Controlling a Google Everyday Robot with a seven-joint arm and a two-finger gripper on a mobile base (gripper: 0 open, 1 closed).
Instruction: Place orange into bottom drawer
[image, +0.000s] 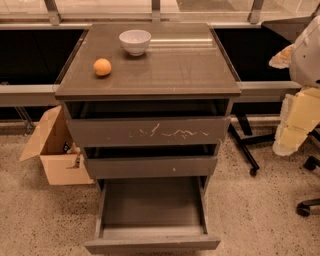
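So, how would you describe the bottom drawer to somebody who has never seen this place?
Find the grey-brown cabinet in the middle, with an orange and a white bowl on top; the robot's claw hangs to its right. The bottom drawer is the lowest of its three. Only it is pulled far out like a tray, unlike the scratched top drawer and the plain middle drawer.

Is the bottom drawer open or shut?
Open: the bottom drawer is pulled out, its inside showing. The gripper hangs at the right, beside the cabinet.
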